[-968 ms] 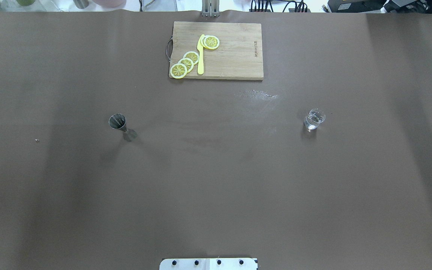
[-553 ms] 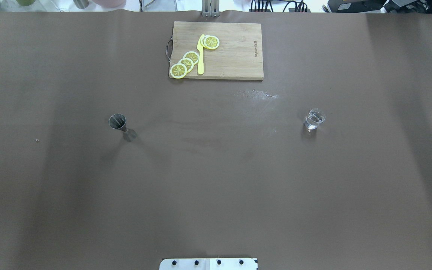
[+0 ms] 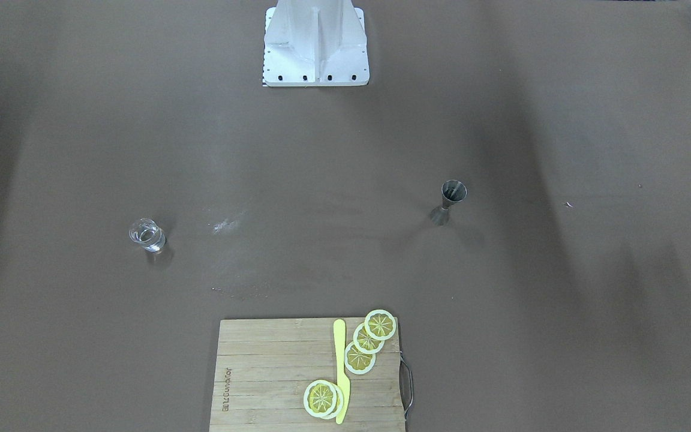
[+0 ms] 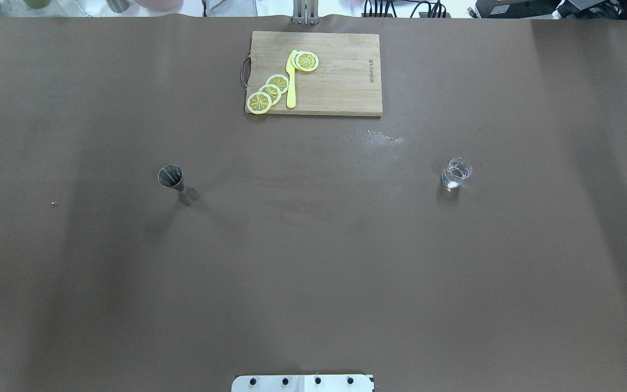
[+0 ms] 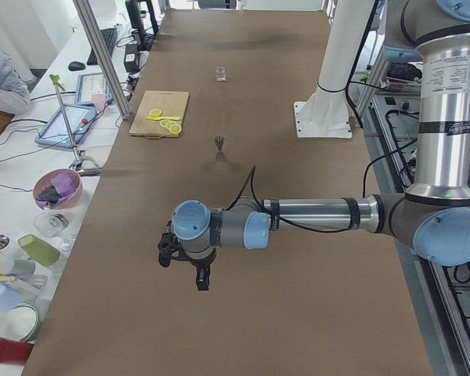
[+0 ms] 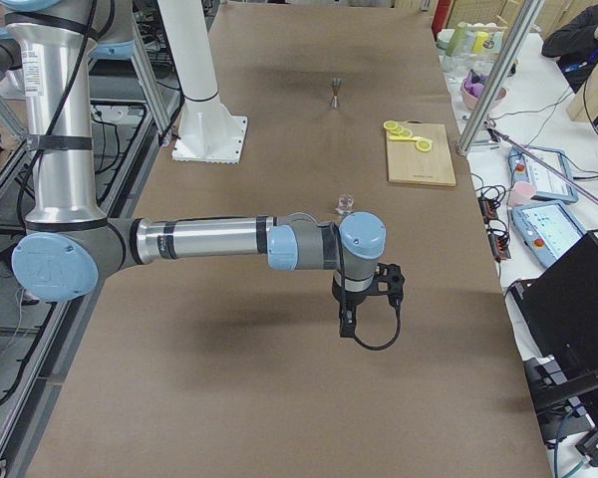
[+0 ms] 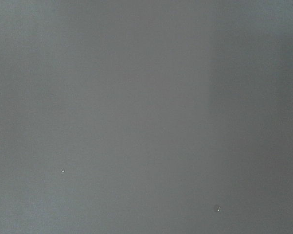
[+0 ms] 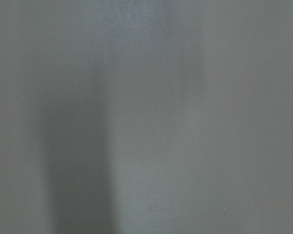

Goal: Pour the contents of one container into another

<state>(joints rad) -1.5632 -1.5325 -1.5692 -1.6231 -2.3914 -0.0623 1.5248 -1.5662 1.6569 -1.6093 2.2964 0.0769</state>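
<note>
A small steel jigger (image 4: 171,177) stands upright on the brown table, left of centre in the overhead view. It also shows in the front view as a jigger (image 3: 453,195). A short clear glass (image 4: 456,173) holding clear liquid stands to the right, seen too as a glass (image 3: 146,235) in the front view. Neither gripper appears in the overhead, front or wrist views. The left gripper (image 5: 184,266) hovers over bare table far from the jigger (image 5: 218,142). The right gripper (image 6: 366,321) hangs over bare table well away from the glass (image 6: 345,205). Whether either is open or shut, I cannot tell.
A wooden cutting board (image 4: 346,81) lies at the far middle, with several lemon slices (image 4: 270,91) and a yellow knife (image 4: 291,81) on it. A pale smear (image 4: 373,137) marks the table in front of the board. The robot's white base (image 3: 315,42) sits at the near edge.
</note>
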